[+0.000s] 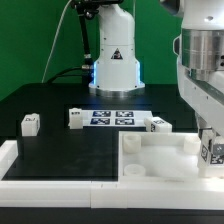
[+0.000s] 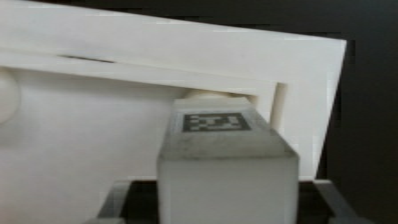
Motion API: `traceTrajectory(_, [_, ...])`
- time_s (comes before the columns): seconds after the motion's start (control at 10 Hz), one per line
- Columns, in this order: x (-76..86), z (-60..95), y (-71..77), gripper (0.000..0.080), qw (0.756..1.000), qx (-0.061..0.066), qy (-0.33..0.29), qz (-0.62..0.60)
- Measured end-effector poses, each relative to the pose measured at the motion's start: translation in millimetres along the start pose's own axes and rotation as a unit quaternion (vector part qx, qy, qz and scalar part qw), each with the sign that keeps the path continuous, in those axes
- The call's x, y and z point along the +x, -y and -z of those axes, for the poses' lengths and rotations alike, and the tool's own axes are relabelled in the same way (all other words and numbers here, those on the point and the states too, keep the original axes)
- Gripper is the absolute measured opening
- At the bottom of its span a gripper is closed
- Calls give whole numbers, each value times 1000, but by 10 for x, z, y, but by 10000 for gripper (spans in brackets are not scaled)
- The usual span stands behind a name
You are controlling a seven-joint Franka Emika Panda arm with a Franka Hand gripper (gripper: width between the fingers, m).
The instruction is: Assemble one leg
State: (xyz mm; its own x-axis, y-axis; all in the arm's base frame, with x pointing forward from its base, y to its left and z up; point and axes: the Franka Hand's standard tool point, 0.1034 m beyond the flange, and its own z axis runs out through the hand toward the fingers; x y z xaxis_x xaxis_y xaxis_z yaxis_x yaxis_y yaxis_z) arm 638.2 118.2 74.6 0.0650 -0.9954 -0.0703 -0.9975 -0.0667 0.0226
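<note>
My gripper is at the exterior view's right and is shut on a leg, a small white block with a black-and-white tag. It holds the leg upright at the near right corner of the large white square panel. In the wrist view the leg stands between my fingers, with its tagged end against the panel's corner. Whether the leg sits in a socket is hidden. Three more legs lie on the table: one far left, one by the marker board, one behind the panel.
The marker board lies at mid table in front of the robot base. A low white border runs along the table's front and left edge. The panel has raised walls.
</note>
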Motion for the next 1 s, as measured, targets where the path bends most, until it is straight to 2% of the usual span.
traceTrajectory(0.2, [-26, -4, -3, 537, 1000, 0, 4, -5])
traceTrajectory(0.3, [-32, -6, -4, 537, 1000, 0, 4, 2])
traceTrajectory(0.4, [-51, -7, -6, 626, 1000, -1, 4, 25])
traceTrajectory(0.5, [-65, 15, 9, 642, 999, -1, 5, 32])
traceTrajectory(0.6, [-60, 24, 22, 642, 995, 0, 5, 98])
traceTrajectory(0.7, [-41, 19, 24, 648, 983, 0, 5, 182])
traceTrajectory(0.9, [-56, 18, 21, 649, 962, 0, 4, 273])
traceTrajectory(1.0, [-45, 17, 19, 649, 937, -1, 2, 349])
